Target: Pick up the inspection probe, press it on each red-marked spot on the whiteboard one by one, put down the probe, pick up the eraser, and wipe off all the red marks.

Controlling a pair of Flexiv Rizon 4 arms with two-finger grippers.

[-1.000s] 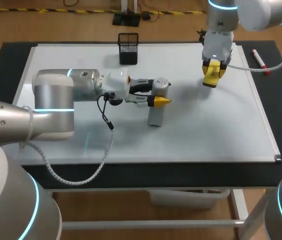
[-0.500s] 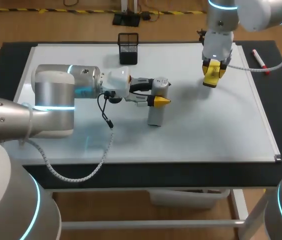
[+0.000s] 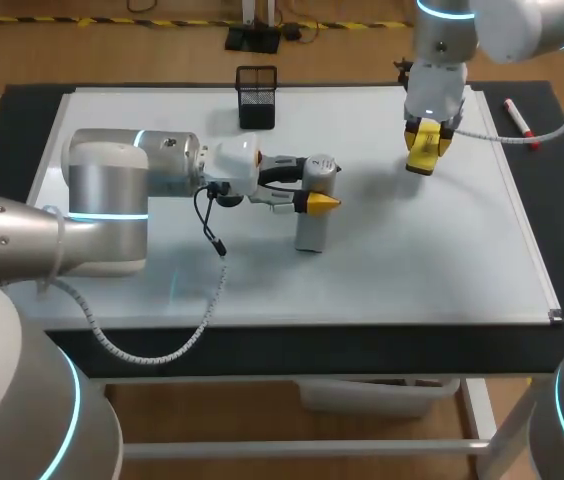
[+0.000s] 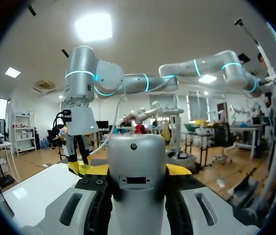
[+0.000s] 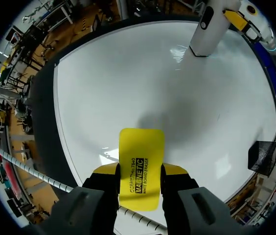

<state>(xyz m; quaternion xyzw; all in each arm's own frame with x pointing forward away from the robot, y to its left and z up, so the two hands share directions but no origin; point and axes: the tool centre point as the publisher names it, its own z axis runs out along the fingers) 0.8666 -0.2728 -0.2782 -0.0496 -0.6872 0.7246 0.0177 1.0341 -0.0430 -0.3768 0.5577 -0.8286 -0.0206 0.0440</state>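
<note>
The inspection probe [image 3: 310, 225], a grey-white cylinder, stands upright near the middle of the whiteboard [image 3: 412, 260], its foot on the board. My left gripper [image 3: 315, 184] is shut on its upper part; in the left wrist view the probe [image 4: 136, 161] fills the gap between the fingers of that gripper [image 4: 135, 172]. My right gripper [image 3: 424, 148] hangs over the board's far right part, shut on the yellow eraser [image 3: 421, 155]. In the right wrist view the eraser [image 5: 141, 147] sticks out ahead of the gripper [image 5: 140, 172], above bare white board [image 5: 152, 88]. I see no red marks on the board.
A black mesh pen cup [image 3: 256, 96] stands at the board's far edge, left of centre. A red marker [image 3: 519, 121] lies on the dark mat to the right of the board. The board's metal frame [image 3: 537, 270] runs along its right side.
The left arm's big rear link has turned slightly. Both grippers, the probe and the eraser stay where they were.
</note>
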